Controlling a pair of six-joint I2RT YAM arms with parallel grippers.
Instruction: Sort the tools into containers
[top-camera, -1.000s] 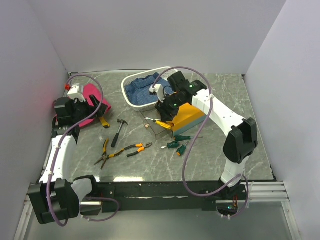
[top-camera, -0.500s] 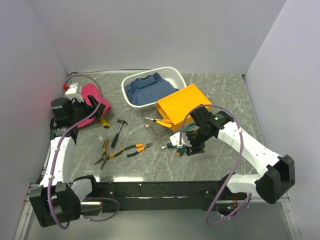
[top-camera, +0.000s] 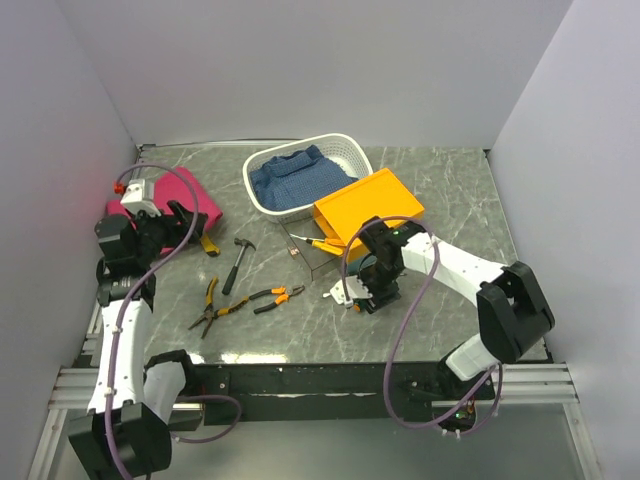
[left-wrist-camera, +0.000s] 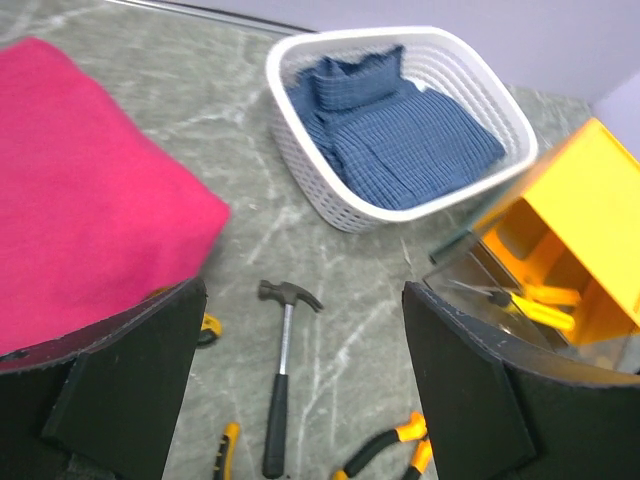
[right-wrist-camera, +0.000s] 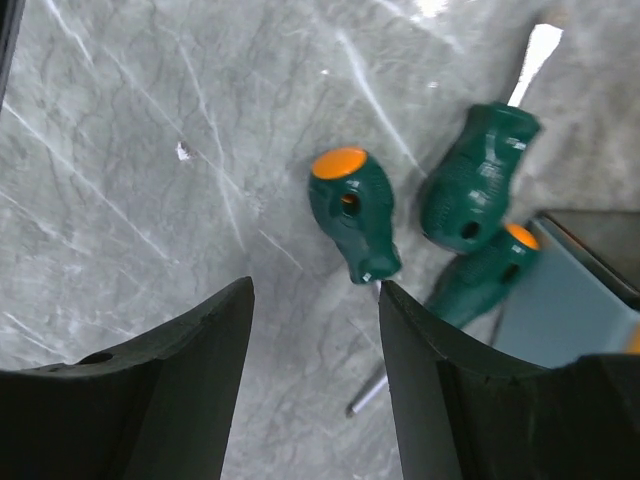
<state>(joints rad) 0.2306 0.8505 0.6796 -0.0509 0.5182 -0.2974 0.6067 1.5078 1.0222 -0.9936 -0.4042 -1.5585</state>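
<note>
The orange-yellow box (top-camera: 368, 208) stands at centre right, its clear drawer (top-camera: 314, 256) pulled out with a yellow screwdriver (top-camera: 322, 243) in it. My right gripper (top-camera: 360, 297) is open just above three green screwdrivers (right-wrist-camera: 355, 215) lying on the table by the box's teal-grey base (right-wrist-camera: 560, 300); in the right wrist view the gripper (right-wrist-camera: 315, 300) holds nothing. My left gripper (top-camera: 185, 228) is open and empty by the pink cloth (top-camera: 185, 195). In the left wrist view the gripper (left-wrist-camera: 300, 400) looks down at a hammer (left-wrist-camera: 280, 380). The box (left-wrist-camera: 570, 230) is at its right.
A white basket (top-camera: 258, 190) holding a blue cloth (top-camera: 300, 175) stands at the back. The hammer (top-camera: 238, 262) and two pairs of orange-handled pliers (top-camera: 250, 300) lie left of the drawer. A yellow tool (top-camera: 208, 243) pokes from under the pink cloth. Walls close in on three sides.
My right arm has swung from over the drawer down and forward to the green screwdrivers. My left gripper has drawn back slightly toward the left wall.
</note>
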